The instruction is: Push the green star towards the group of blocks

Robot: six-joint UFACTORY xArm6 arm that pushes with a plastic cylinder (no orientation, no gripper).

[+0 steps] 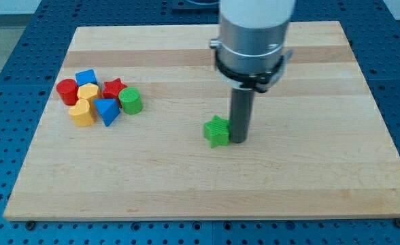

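The green star (pixel 216 131) lies near the middle of the wooden board (pixel 207 184). My tip (pixel 239 140) stands right against the star's right side, touching it. The group of blocks sits at the view's left: a red cylinder (pixel 67 91), a blue block (pixel 86 77), a yellow block (pixel 88 93), a red star (pixel 113 88), a green cylinder (pixel 130 101), a blue triangle (pixel 107 111) and a yellow block (pixel 81 113). The star is well to the right of the group.
The arm's wide grey body (pixel 253 37) hangs above the tip and hides part of the board behind it. A blue perforated table (pixel 9 61) surrounds the board.
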